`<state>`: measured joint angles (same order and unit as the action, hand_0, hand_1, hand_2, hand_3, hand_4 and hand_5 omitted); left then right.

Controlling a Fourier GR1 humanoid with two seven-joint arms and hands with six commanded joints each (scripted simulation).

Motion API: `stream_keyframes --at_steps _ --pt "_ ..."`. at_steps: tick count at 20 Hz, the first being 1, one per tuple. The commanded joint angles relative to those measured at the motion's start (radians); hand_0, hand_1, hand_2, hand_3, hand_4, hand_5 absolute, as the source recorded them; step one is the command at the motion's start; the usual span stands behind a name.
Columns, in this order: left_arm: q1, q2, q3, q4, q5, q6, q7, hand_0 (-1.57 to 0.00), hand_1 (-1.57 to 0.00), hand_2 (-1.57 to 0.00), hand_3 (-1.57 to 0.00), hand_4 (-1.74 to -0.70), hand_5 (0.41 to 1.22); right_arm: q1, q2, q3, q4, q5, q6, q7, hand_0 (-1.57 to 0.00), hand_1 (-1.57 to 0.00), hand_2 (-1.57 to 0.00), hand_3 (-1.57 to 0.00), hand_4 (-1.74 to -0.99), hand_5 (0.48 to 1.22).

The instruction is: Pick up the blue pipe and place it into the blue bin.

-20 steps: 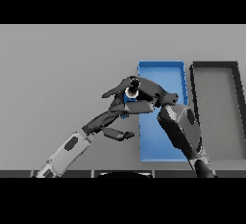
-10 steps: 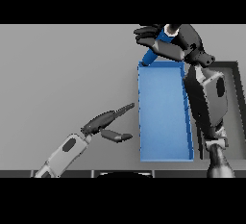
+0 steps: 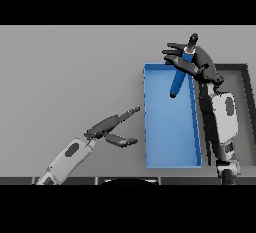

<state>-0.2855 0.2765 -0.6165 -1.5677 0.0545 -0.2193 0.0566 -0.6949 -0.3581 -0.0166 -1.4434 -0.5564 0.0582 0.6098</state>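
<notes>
The blue pipe point(image 3: 179, 77) hangs tilted over the far end of the blue bin point(image 3: 170, 152), its lower end pointing down into the bin. My right hand point(image 3: 197, 62) is over the far end of the bin, right behind the pipe's upper end. Its fingers point(image 3: 175, 57) stretch straight out to the left and its thumb lies across the pipe, holding it. My left hand point(image 3: 107, 126) is open and empty over the table, just left of the blue bin, and does not touch it.
A dark grey bin point(image 3: 246, 68) stands to the right of the blue bin, partly behind my right arm point(image 3: 223, 119). Bare grey table point(image 3: 70, 72) spreads to the left and far side.
My right hand has moved right and down over the blue bin and its fingers have straightened. The pipe now hangs long and tilted below the hand. The left hand has hardly moved.
</notes>
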Motion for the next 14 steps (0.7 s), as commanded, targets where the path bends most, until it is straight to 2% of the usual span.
stream_keyframes --at_steps 1,4,8,9,10,11,12,13,14 --pt "0.005 0.008 0.005 -0.011 0.006 -0.001 -0.010 0.00 0.00 0.00 0.00 -0.89 0.470 0.036 -0.009 0.012 0.004 0.001 -0.017 0.000 -1.57 -1.57 -1.57 -1.57 -1.741 1.120" --pt "-0.005 0.000 0.001 -0.009 -0.005 0.007 -0.006 0.00 0.00 0.00 0.00 -0.88 0.463 0.119 -0.076 0.120 0.038 -0.059 -0.071 0.000 -1.57 -1.57 -1.57 -1.57 -1.741 1.122" --pt "0.002 -0.001 0.001 -0.004 -0.003 0.008 -0.002 0.00 0.00 0.00 0.00 -0.88 0.460 0.194 -0.151 0.275 0.065 -0.115 -0.119 0.000 -1.57 -1.57 -1.57 -1.57 -1.591 1.114" --pt "0.006 0.001 0.000 -0.010 -0.004 0.010 -0.002 0.00 0.00 0.00 0.00 -0.89 0.457 0.190 -0.182 0.327 0.093 -0.151 -0.137 0.000 -1.57 -1.57 -1.57 -1.33 -1.599 1.110" --pt "-0.001 0.003 0.006 -0.006 0.001 0.007 0.005 0.00 0.00 0.00 0.00 -0.89 0.455 0.185 -0.218 0.398 0.112 -0.205 -0.181 0.000 -1.56 -1.46 -1.39 -1.12 -1.547 1.133" --pt "0.012 0.009 0.001 -0.011 -0.002 0.005 -0.012 0.00 0.00 0.00 0.00 -0.89 0.453 0.175 -0.248 0.459 0.124 -0.271 -0.217 0.000 -1.31 -1.17 -1.11 -0.90 -1.503 1.150" --pt "0.012 0.003 0.000 -0.012 -0.003 0.012 0.006 0.00 0.00 0.00 0.00 -0.89 0.454 0.140 -0.282 0.530 0.153 -0.346 -0.245 0.000 -1.04 -0.93 -0.89 -0.72 -1.455 1.164" --pt "0.015 0.002 -0.003 -0.017 -0.004 0.011 0.000 0.00 0.00 0.00 0.00 -0.89 0.453 0.133 -0.299 0.576 0.149 -0.378 -0.275 -0.008 -0.84 -0.75 -0.71 -0.57 -1.392 1.176" --pt "0.010 0.003 0.000 -0.019 -0.002 0.011 0.006 0.00 0.00 0.00 0.00 -0.89 0.454 0.110 -0.307 0.613 0.168 -0.418 -0.286 0.000 -0.67 -0.60 -0.57 -0.46 -1.338 1.157"
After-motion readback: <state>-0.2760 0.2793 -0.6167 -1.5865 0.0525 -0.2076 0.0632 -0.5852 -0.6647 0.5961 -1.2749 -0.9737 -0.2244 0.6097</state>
